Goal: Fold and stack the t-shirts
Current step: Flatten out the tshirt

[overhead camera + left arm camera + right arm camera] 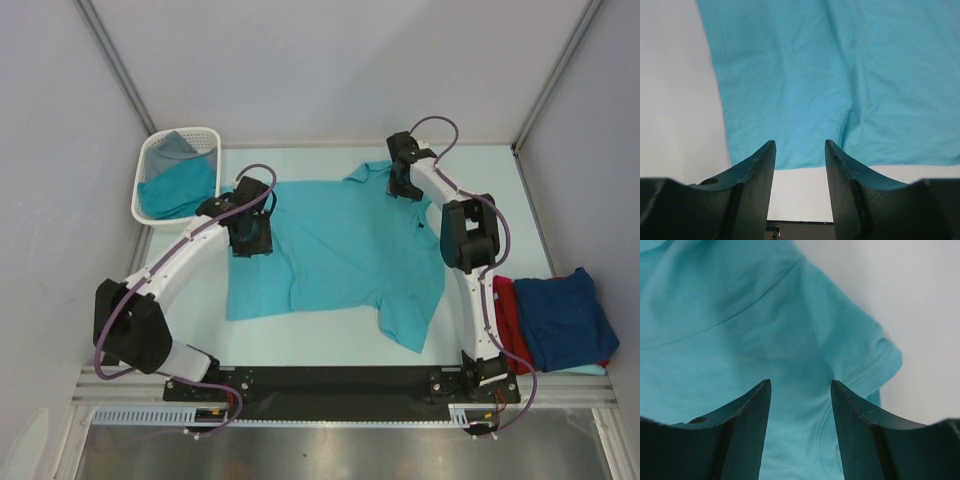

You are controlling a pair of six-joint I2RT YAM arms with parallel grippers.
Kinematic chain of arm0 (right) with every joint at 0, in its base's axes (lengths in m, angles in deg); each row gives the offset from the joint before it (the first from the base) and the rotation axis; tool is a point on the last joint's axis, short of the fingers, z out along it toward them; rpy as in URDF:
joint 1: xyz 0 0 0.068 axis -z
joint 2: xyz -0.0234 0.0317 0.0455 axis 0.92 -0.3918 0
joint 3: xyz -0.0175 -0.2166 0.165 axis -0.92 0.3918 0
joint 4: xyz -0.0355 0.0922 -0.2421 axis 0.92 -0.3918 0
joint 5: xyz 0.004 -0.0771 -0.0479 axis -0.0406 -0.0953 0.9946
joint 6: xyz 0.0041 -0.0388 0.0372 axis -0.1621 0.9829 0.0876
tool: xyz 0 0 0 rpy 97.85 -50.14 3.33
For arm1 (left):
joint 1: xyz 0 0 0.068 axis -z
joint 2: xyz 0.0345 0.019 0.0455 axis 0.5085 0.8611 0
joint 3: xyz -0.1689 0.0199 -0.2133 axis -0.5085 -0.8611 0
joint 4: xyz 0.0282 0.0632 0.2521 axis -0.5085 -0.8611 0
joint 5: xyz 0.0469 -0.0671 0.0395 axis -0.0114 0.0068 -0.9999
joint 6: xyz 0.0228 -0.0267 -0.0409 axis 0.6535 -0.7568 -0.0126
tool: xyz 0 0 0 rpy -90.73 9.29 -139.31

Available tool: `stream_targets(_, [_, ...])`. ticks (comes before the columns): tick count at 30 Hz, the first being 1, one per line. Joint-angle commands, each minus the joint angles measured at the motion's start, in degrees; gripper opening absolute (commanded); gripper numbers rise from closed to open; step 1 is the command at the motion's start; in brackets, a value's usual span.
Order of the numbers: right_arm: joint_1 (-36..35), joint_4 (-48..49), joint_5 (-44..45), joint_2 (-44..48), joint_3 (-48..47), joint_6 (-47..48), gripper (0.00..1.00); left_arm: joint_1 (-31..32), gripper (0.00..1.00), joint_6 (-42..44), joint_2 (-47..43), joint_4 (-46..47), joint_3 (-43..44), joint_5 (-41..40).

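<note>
A teal t-shirt (340, 250) lies spread flat in the middle of the table, collar toward the right. My left gripper (250, 232) hovers over its left side, open and empty; the left wrist view shows the teal cloth (840, 75) and its edge between the fingers (757, 172). My right gripper (403, 185) is over the shirt's back right shoulder, open and empty; the right wrist view shows rumpled teal cloth (765, 325) below the fingers (850, 410). A folded navy shirt (565, 315) lies on a red shirt (507, 315) at the right.
A white slotted basket (195, 136) at the back left holds a teal shirt (180, 192) and a grey shirt (175, 148). Grey walls enclose the table on three sides. A black rail (330, 385) runs along the near edge.
</note>
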Motion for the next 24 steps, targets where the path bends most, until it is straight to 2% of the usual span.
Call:
stream_targets(1, [1.7, -0.9, -0.3, -1.6, -3.5, 0.3, 0.56, 0.6, 0.50, 0.1, -0.8, -0.9, -2.4, -0.4])
stream_targets(9, [1.9, -0.8, -0.8, -3.0, -4.4, 0.1, 0.56, 1.2, 0.50, -0.6, 3.1, 0.7, -4.6, 1.2])
stream_targets(16, [2.7, -1.2, -1.4, -4.4, -6.3, -0.1, 0.56, 1.6, 0.43, -1.7, 10.8, 2.5, -5.6, 7.6])
stream_targets(24, [3.8, -1.7, -1.9, -6.2, -8.2, -0.4, 0.56, 2.3, 0.43, -1.6, 13.0, 2.8, -6.5, 7.0])
